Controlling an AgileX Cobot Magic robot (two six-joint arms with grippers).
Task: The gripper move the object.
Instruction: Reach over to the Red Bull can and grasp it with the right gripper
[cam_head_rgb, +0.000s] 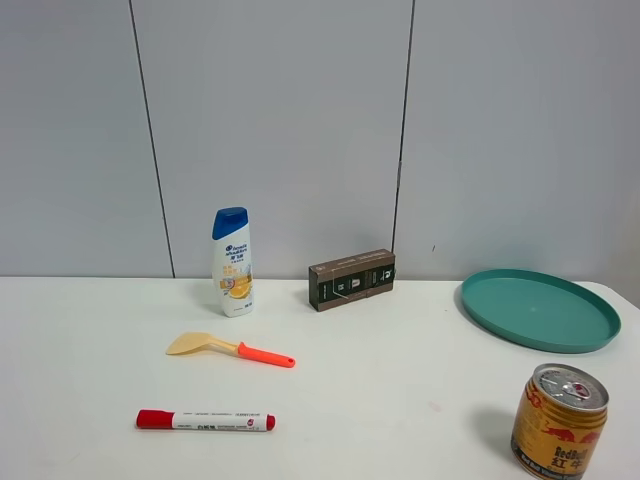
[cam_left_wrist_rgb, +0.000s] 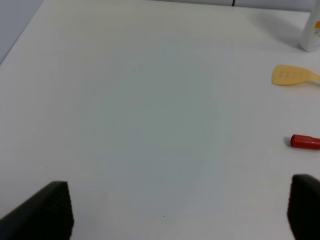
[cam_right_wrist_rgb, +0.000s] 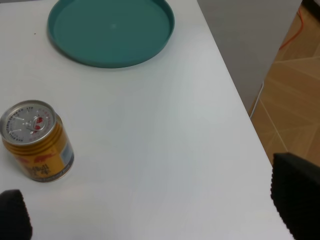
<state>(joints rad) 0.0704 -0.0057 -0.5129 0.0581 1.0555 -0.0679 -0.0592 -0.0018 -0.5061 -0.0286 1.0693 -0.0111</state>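
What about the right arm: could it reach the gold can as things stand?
Probably yes. The gold can stands upright on the bare table just ahead of the open right gripper, with nothing between them. It sits well off-centre from the gripper, so the arm would likely need a sideways shift first.

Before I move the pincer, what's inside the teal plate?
Nothing visible. The right wrist view shows the floor of the teal plate bare, except a strip cut off by the frame; the high view covers that strip, also bare. The can stands outside it.
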